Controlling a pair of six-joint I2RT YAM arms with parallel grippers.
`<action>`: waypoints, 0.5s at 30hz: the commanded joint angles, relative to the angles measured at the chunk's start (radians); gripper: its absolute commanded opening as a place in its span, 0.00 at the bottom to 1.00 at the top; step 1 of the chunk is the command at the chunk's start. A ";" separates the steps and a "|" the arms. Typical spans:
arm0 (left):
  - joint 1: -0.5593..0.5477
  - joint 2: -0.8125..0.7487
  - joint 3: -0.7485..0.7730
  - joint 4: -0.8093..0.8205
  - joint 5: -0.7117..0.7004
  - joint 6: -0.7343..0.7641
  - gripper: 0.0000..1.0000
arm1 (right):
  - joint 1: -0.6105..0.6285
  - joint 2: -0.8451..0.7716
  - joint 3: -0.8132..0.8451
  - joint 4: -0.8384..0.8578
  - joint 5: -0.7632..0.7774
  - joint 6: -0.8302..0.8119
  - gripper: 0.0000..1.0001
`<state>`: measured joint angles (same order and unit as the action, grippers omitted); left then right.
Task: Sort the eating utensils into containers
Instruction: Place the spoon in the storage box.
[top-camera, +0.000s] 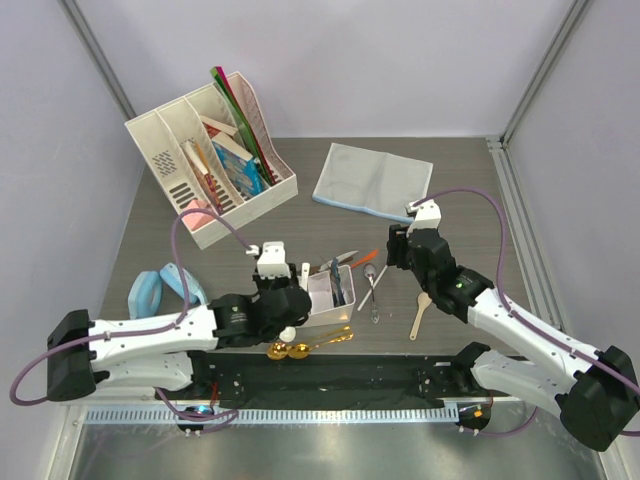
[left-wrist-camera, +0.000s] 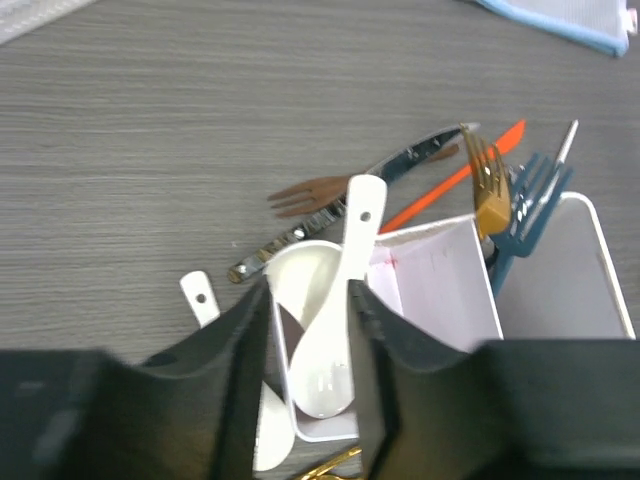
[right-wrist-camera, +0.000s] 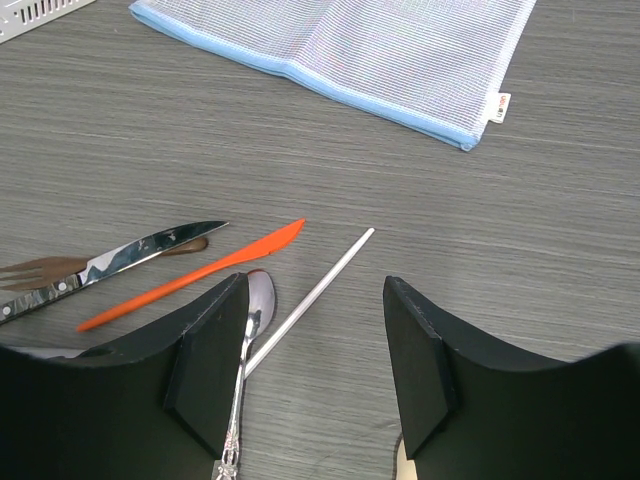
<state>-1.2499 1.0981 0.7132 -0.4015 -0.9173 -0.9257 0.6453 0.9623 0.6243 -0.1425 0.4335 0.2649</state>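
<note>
The white container (left-wrist-camera: 440, 285) (top-camera: 322, 300) stands at mid-table. A white ceramic soup spoon (left-wrist-camera: 335, 330) lies in its left compartment, handle pointing away, between the parted fingers of my left gripper (left-wrist-camera: 310, 385) (top-camera: 297, 300), which is open. A gold fork (left-wrist-camera: 487, 185) and a blue fork (left-wrist-camera: 528, 195) lean in the right compartment. Outside the box lie a second white spoon (left-wrist-camera: 200, 297), a silver knife (left-wrist-camera: 405, 162), a brown fork (left-wrist-camera: 308, 193) and an orange knife (right-wrist-camera: 200, 270). My right gripper (right-wrist-camera: 310, 370) (top-camera: 397, 255) hovers open over a silver spoon (right-wrist-camera: 252, 305) and a thin white stick (right-wrist-camera: 312, 285).
A grey-blue cloth (top-camera: 372, 180) lies at the back right. A white file organiser (top-camera: 205, 160) with books stands at the back left. Gold spoons (top-camera: 290, 349) and a wooden spoon (top-camera: 420, 314) lie near the front edge. A blue object (top-camera: 160, 290) sits at the left.
</note>
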 joint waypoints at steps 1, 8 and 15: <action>-0.003 -0.072 0.040 -0.197 -0.176 -0.126 0.42 | -0.006 -0.002 0.008 0.050 0.005 0.013 0.61; 0.023 -0.027 0.065 -0.525 -0.195 -0.429 0.45 | -0.007 -0.010 0.009 0.049 0.001 0.013 0.61; 0.061 0.103 0.054 -0.472 -0.066 -0.498 0.44 | -0.007 -0.010 0.014 0.047 -0.009 0.013 0.61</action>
<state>-1.2118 1.1435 0.7498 -0.8841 -1.0111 -1.3422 0.6426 0.9623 0.6243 -0.1425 0.4267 0.2657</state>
